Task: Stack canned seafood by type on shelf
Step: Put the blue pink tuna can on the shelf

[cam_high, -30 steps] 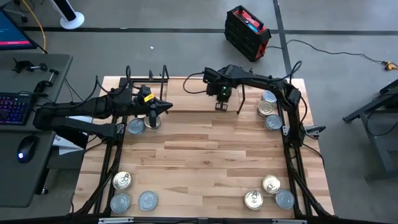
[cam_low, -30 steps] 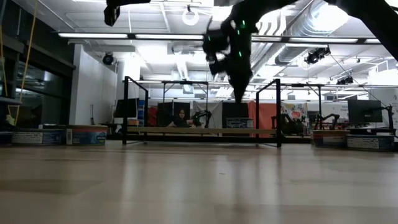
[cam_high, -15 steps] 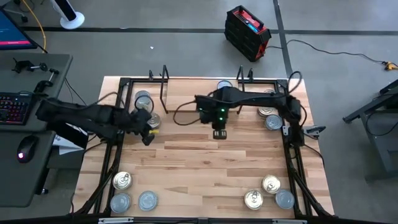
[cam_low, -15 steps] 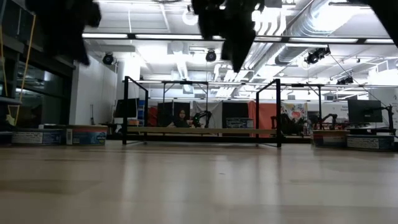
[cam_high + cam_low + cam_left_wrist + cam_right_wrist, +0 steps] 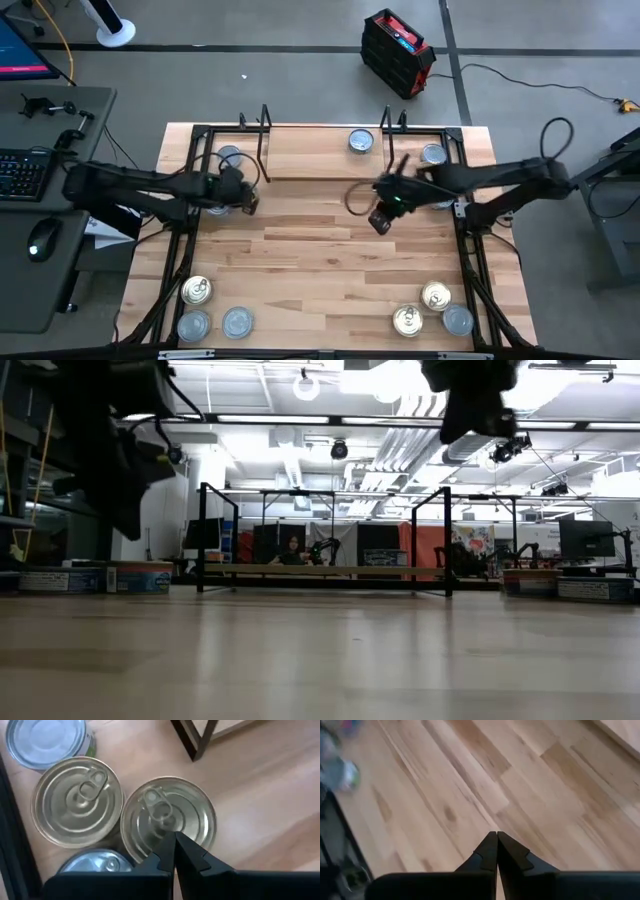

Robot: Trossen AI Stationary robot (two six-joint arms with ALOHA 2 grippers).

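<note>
Tins: we judge a pick is pending; left gripper [image 5: 174, 840], clenched and empty, over gold tin [image 5: 167, 822] must open; right gripper [image 5: 497, 840] clenched above bare counter [image 5: 445, 785].

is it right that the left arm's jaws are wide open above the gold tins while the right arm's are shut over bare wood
Not quite. In the left wrist view the left gripper has its jaws shut, tips together, over a gold tin that sits beside another gold tin. The rest holds: the right wrist view shows the right gripper shut above bare tabletop.
</note>
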